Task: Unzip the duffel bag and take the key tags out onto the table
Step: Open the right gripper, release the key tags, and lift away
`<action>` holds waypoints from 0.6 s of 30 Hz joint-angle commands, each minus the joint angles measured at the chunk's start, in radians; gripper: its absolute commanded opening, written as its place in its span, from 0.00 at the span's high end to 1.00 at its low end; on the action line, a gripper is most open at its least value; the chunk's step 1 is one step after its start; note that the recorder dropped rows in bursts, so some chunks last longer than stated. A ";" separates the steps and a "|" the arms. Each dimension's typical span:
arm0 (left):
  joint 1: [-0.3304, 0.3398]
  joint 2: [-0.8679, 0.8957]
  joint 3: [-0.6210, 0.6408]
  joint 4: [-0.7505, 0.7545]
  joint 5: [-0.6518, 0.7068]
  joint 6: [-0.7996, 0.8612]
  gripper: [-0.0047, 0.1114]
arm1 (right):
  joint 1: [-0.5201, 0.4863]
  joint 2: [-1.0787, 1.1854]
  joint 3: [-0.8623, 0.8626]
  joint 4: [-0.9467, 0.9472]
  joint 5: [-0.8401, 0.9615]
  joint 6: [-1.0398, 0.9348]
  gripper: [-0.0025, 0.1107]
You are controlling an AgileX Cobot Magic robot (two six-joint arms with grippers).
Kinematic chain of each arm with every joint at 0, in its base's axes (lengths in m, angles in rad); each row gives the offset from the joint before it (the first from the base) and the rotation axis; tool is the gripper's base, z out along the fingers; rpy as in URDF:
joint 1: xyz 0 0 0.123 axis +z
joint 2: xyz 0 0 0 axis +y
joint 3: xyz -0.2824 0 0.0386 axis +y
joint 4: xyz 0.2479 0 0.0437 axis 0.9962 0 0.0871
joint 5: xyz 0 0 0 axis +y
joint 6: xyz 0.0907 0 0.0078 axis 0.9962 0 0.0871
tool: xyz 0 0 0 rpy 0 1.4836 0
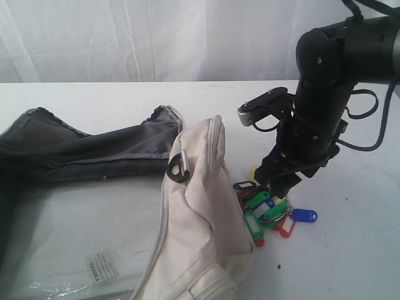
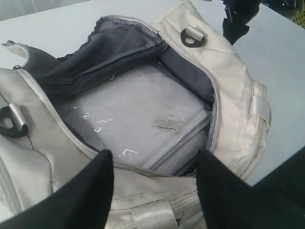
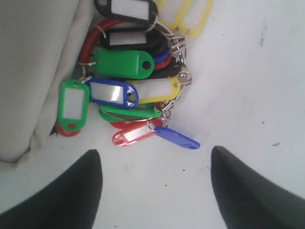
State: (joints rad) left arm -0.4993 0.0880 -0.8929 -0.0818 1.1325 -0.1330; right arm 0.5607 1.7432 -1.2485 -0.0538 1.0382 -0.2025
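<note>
Key tags (image 3: 126, 90) lie on the table (image 1: 350, 250) just right of the unzipped duffel bag (image 1: 200, 212), right gripper (image 3: 155, 157) spread empty above them; drop-off looks done, next move prob. a clean lift w/o dragging them.

We note a matt cream cloth duffel bag (image 1: 200, 219), glossy plastic key tags (image 1: 265, 209) on metal rings (image 3: 181, 78), and a smooth white worktop (image 1: 356, 250).

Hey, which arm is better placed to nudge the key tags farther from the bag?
Right. The open right gripper hangs directly over the key tags, lying on the table beside the duffel bag. The left gripper is over the bag's open mouth, away from them.
</note>
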 commanded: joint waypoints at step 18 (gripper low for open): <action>0.002 -0.007 -0.004 0.118 -0.011 0.020 0.48 | -0.006 -0.638 0.026 0.149 -0.295 0.033 0.53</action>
State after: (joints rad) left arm -0.4993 0.0880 -0.8929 -0.0090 1.1283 -0.0987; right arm 0.5607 1.2109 -1.2465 0.0852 0.8087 -0.1955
